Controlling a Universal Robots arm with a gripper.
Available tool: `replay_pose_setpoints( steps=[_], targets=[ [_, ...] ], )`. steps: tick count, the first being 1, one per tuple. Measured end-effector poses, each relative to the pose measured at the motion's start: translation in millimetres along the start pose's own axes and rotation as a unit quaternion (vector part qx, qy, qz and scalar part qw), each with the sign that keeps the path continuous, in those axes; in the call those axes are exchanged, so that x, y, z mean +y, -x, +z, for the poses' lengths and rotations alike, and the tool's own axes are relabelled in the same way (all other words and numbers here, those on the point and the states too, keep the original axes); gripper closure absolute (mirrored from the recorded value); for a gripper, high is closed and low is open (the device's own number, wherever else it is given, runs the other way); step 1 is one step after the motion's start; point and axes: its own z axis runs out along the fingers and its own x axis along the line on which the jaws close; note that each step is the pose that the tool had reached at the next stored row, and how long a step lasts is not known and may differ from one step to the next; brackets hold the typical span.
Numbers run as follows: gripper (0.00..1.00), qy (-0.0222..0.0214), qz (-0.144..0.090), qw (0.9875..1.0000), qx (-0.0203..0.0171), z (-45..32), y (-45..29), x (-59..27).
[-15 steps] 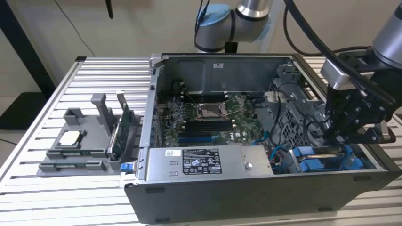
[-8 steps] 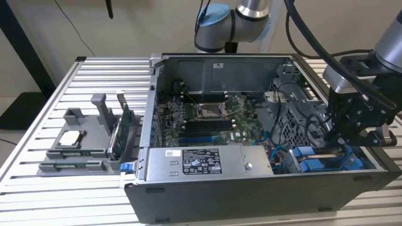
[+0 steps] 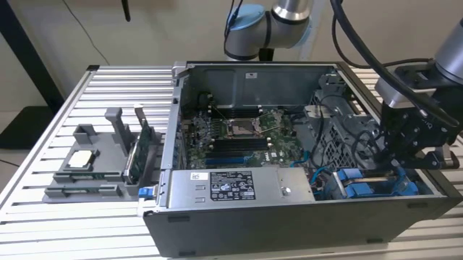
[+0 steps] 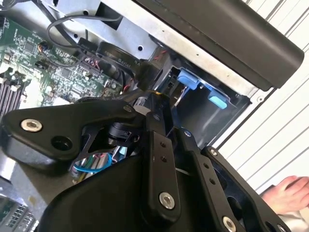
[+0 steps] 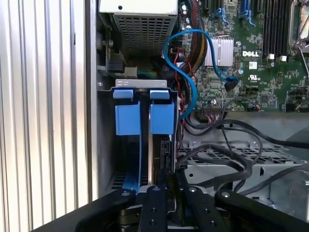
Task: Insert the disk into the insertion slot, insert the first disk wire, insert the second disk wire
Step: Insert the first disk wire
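Observation:
In the first wrist view two blue caddy fronts (image 5: 161, 118) sit side by side in the dark metal drive cage (image 5: 104, 145), the insertion slot. The disk's grey edge (image 5: 154, 159) runs back from the one nearer the motherboard and is seated in the bay. My gripper (image 5: 171, 181) hangs at the rear end of that disk, fingers closed on a black wire plug (image 5: 166, 147). In the second wrist view the gripper (image 4: 154, 99) pinches the same black wire (image 4: 140, 72) beside the blue tabs (image 4: 188, 79). In the exterior view the gripper (image 3: 394, 170) reaches into the case's front corner over the caddies (image 3: 361, 187).
A blue data cable (image 5: 186, 72) loops from the motherboard (image 5: 251, 58) toward the cage. Black cable bundles (image 5: 231, 150) lie beside the gripper. The grey power supply (image 3: 231, 187) borders the cage. A fixture with spare parts (image 3: 94, 162) stands at the exterior view's left. A person's hand (image 4: 289, 193) rests on the slatted table.

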Motion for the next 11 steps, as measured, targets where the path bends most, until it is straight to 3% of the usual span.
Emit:
replay_pose_setpoints(
  steps=[11],
  targets=[
    [0.81,0.0024,0.011,0.9999,0.0002,3.5,-0.3,-3.2]
  ],
)
